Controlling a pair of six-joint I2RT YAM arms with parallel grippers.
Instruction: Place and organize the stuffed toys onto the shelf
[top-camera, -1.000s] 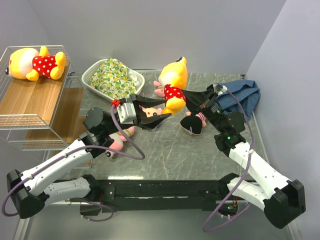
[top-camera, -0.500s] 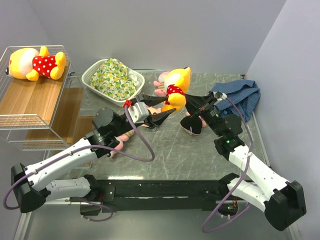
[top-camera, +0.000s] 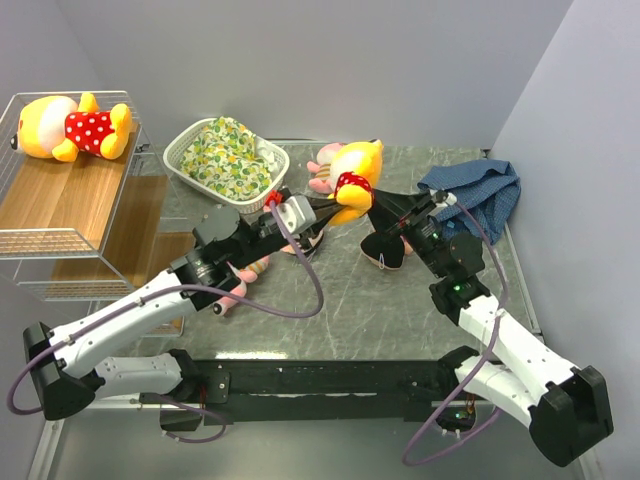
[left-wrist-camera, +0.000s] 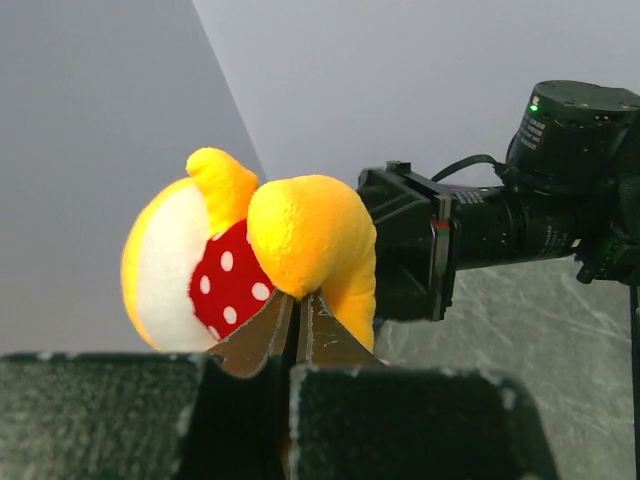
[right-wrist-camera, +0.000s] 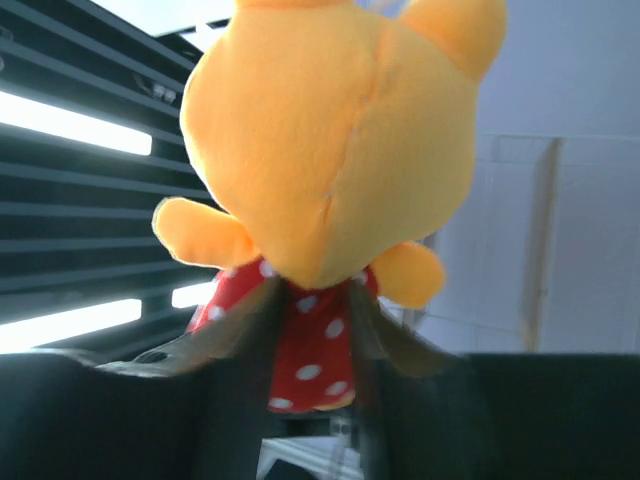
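Over the table (top-camera: 340, 300), left gripper (left-wrist-camera: 298, 305) pinches the soft, light bear (top-camera: 355, 165) by a leg (torso likely holds surer); right gripper (right-wrist-camera: 312, 310) flanks it, hold unclear.

**Table set in the corner of a plain room.**
A grey marbled stone-look table top (top-camera: 350, 300) meets a pale grey back wall (top-camera: 330, 60) and a pale grey right-hand wall (top-camera: 580, 150); overhead, seen from the right wrist, bright white strip lights (right-wrist-camera: 70, 125) shine between dark ceiling slats (right-wrist-camera: 90, 170).
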